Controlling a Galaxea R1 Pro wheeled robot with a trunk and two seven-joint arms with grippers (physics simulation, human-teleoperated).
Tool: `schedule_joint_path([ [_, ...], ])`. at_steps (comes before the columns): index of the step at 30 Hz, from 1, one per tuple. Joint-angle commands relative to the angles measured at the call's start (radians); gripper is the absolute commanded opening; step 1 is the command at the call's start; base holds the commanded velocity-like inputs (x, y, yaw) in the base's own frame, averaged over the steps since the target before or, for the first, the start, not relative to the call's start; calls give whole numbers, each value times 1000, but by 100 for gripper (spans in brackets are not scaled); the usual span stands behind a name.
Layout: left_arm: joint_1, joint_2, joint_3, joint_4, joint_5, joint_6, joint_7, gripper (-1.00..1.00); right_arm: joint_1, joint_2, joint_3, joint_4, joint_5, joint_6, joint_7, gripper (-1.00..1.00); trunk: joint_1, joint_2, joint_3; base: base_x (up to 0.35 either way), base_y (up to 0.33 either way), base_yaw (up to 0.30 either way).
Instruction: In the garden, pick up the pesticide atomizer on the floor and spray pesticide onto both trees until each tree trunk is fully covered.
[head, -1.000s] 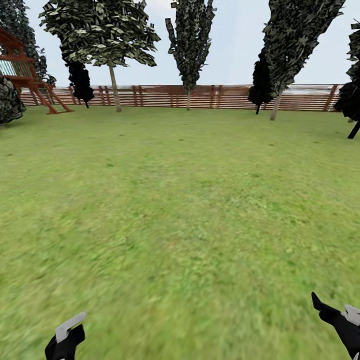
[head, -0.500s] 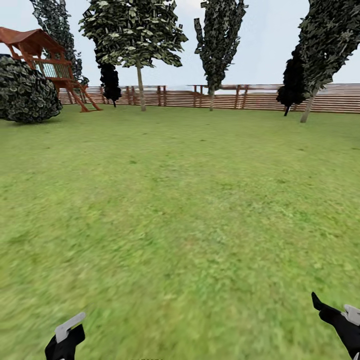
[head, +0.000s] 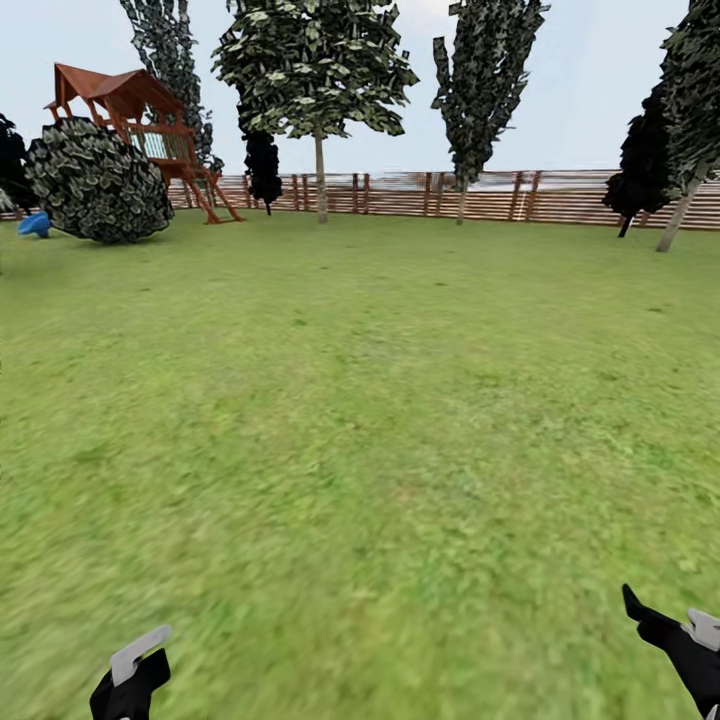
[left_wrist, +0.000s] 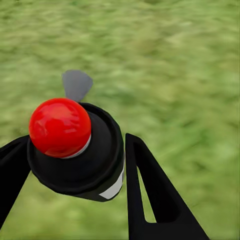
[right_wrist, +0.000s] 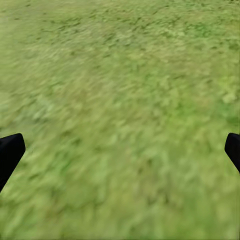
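Clamped around the pesticide atomizer (left_wrist: 75, 145), my left gripper (left_wrist: 70, 170) holds its red-capped black body above the lawn (head: 360, 430). Spread wide, my right gripper (right_wrist: 120, 150) frames bare grass. From my head camera, the pale-trunked tree (head: 320, 180) stands before the fence (head: 500, 195), beyond that lawn.

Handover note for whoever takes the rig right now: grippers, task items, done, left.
Left gripper: shut on the pesticide atomizer, black body with a red cap, held over the lawn.
Right gripper: open, nothing between its fingers, grass below.
Trees: a pale-trunked tree stands far off by the fence, another at the right edge by the fence; whether these are the targets I cannot tell.
Done: atomizer picked up.
Left: drive to both trees and spray each trunk; no whitish speckles visible on these trunks at this distance.
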Motion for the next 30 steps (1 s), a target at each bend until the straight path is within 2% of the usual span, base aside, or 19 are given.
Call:
schedule_joint_path([
  [1,0,0,0,0,0,0,0,-100,0,0,0,0,1,0,0,100,0,0,2,0,0,13],
  [20,0,0,0,0,0,0,0,-100,0,9,1,0,2,0,1,100,0,0,31,0,0,1],
  [24,0,0,1,0,0,0,0,-100,0,30,0,0,2,0,1,100,0,0,38,0,0,0],
  [30,5,0,1,0,0,0,0,-100,0,40,1,0,2,0,1,100,0,0,47,0,0,0],
])
